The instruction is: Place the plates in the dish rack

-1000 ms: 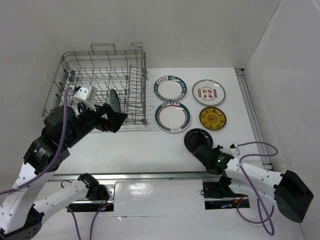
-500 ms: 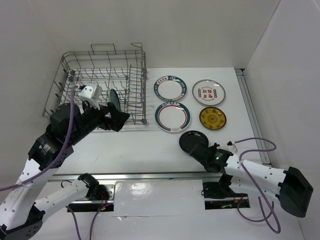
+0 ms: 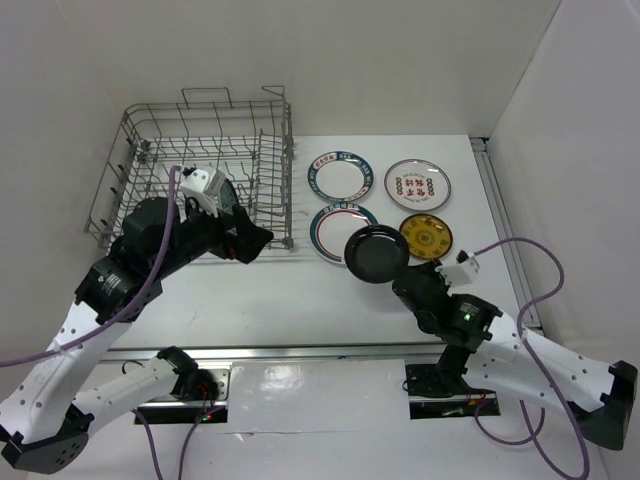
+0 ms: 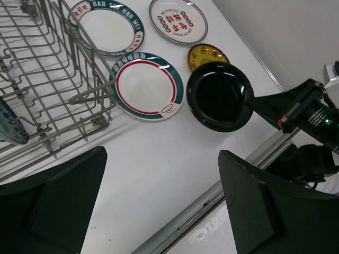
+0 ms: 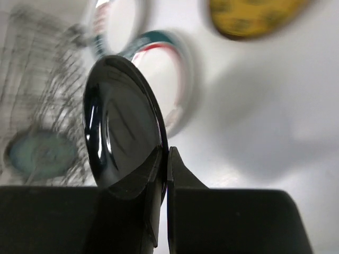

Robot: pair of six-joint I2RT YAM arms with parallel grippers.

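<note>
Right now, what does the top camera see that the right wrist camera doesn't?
Only the top camera shows the left arm and the white plate with red marks. Only the right wrist camera shows, close up, its fingers pinching the rim of the black plate. Both show that plate, the yellow plate and the teal plate in the dish rack.

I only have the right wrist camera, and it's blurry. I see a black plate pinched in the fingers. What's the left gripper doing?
Observer: The left gripper is open and empty, just off the near right corner of the dish rack.
Operator: Besides my black plate, how many plates lie flat on the table?
Observer: Four, all right of the rack: the far green-rimmed plate, the near green-rimmed plate, the red-marked plate and the yellow plate.
</note>
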